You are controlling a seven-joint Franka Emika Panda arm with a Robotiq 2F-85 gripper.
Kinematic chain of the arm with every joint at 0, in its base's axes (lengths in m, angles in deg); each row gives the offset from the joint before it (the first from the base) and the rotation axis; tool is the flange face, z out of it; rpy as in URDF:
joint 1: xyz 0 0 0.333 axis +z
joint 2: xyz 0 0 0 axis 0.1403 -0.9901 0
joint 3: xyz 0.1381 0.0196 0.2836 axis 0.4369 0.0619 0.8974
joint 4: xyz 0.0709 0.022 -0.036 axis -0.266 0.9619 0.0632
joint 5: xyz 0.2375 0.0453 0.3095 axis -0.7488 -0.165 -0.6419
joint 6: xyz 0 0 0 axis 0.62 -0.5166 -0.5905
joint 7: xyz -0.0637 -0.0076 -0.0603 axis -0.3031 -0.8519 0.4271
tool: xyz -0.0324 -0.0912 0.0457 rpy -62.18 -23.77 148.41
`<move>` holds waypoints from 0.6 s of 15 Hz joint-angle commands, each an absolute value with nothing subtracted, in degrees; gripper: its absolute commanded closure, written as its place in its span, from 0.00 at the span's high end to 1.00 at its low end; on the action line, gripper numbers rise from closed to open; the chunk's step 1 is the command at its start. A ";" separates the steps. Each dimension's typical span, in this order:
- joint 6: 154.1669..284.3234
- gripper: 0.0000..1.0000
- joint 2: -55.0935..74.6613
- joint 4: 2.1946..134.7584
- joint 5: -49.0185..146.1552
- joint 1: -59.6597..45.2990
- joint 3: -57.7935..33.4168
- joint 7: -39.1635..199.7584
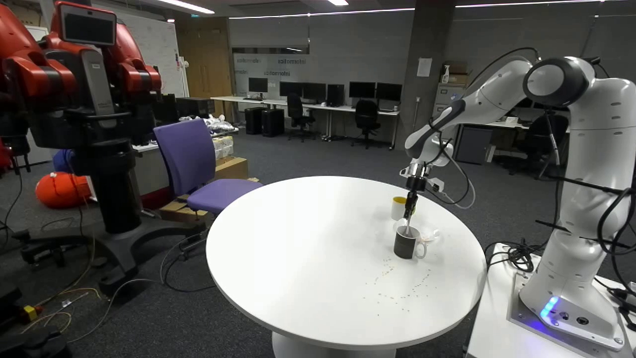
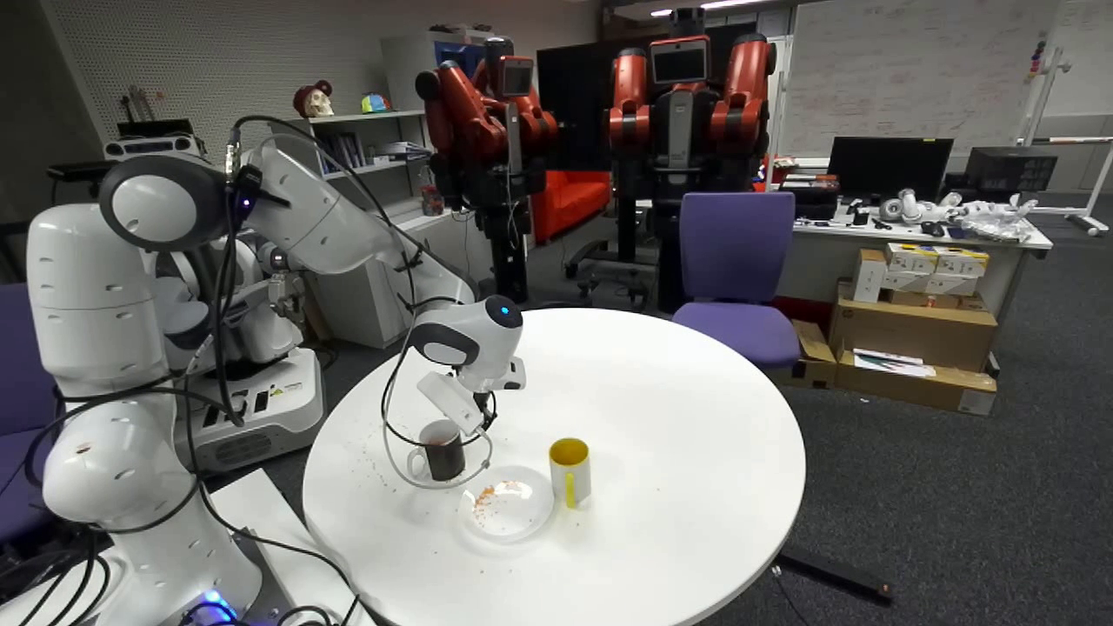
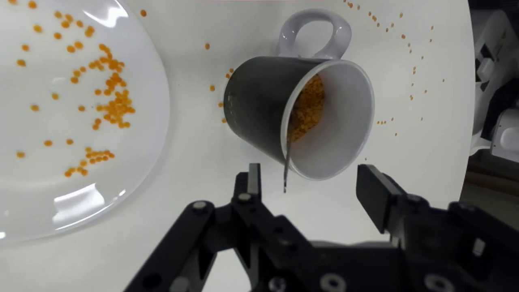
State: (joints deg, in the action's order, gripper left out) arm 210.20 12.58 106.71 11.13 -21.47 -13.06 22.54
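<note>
Straddled, ungripped, by the parted pincer, a thin utensil handle is shown with its long axis rising from a dark mug of orange grains below.

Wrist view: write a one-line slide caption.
Open jaws near a thin utensil protruding from a dark-gray mug holding orange grains, beside a plate scattered with more.

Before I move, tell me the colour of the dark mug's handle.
White; the handle on the dark mug shows best in the wrist view.
</note>
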 commanded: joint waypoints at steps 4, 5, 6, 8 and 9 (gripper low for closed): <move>209.74 0.66 16.70 111.45 11.65 -22.00 -14.61 23.59; 209.69 0.64 16.68 111.72 11.66 -22.02 -14.82 23.60; 209.77 0.64 16.59 111.96 11.67 -22.06 -15.00 23.60; 209.88 0.55 16.29 112.01 11.86 -22.04 -15.27 23.79; 209.84 0.50 16.15 111.86 11.88 -22.02 -15.35 23.86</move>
